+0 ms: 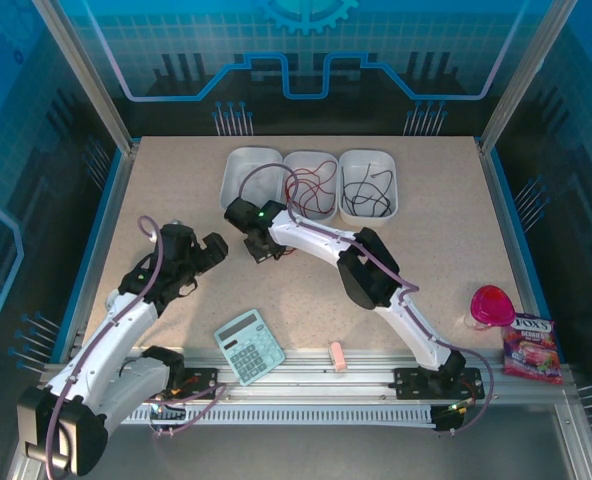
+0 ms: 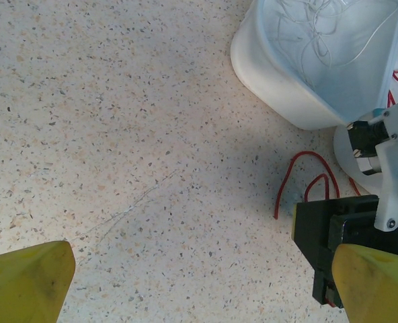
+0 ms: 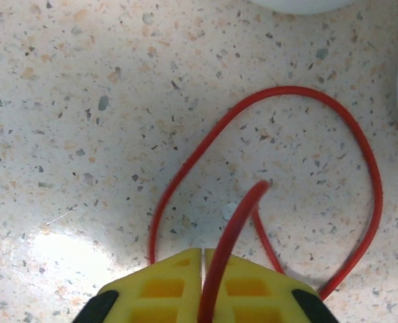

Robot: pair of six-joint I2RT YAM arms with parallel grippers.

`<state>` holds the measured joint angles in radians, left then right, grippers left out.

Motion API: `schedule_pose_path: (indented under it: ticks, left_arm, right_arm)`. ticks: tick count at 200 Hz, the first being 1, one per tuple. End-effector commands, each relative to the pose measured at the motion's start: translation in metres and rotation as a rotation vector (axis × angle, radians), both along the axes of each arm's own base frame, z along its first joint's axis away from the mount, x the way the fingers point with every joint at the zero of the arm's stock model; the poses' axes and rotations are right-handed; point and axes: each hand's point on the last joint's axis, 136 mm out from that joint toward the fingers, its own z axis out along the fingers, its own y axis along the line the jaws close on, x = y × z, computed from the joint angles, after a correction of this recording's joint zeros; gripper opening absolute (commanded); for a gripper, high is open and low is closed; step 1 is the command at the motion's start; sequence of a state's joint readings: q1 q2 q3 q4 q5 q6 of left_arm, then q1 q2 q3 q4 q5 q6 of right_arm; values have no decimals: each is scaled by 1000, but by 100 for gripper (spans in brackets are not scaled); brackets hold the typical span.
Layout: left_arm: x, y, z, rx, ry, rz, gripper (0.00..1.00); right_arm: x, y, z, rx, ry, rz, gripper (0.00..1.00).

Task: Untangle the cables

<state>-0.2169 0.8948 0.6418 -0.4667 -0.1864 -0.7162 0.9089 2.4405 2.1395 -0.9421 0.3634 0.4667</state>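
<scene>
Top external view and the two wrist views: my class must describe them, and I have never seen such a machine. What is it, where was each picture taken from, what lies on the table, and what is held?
Two robot arms are bolted at the near edge of a speckled table. The top view looks down from above and behind them. Each wrist view looks along one arm's own yellow fingers.

The right gripper is shut on a thin red cable that loops on the table. The left gripper is open and holds nothing.

At the back stand three white plastic tubs. They hold a thin white wire, more red cables and black cables. Nearer the arms lie a pale green calculator and a red snack packet.
</scene>
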Motion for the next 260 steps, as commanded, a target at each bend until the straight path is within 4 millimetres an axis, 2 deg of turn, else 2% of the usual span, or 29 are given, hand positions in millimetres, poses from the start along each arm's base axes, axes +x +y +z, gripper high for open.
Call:
schedule_pose_path:
  ticks: [1, 23, 29, 32, 97, 140, 163, 202, 229, 260]
  left_arm:
    - [-1, 1, -3, -18, 3, 9, 99]
    - [1, 1, -3, -17, 0, 8, 99]
    - [1, 1, -3, -17, 0, 7, 99]
    - [1, 1, -3, -17, -1, 6, 99]
    - [5, -1, 0, -4, -7, -12, 99]
    - [7, -1, 5, -1, -19, -15, 99]
    - [9, -2, 6, -4, -24, -19, 99]
    - [9, -5, 6, -17, -19, -32, 99]
    - [8, -7, 6, -23, -19, -42, 99]
    - [7, -9, 6, -34, -18, -51, 99]
  right_arm:
    - [-4, 0, 31, 17, -29, 9, 3]
    - [-14, -3, 49, 4, -47, 23, 0]
    - [-17, -4, 48, -9, -43, 28, 0]
    - [-19, -4, 61, 7, -57, 31, 0]
    - [-44, -23, 146, 45, -161, 40, 0]
    - [-45, -36, 193, 82, -248, 48, 0]
    - [-32, -42, 209, 75, -298, 54, 0]
    - [3, -50, 215, 53, -347, 80, 0]
    - [34, -56, 209, 41, -367, 82, 0]
    - [71, -58, 189, 34, -370, 113, 0]
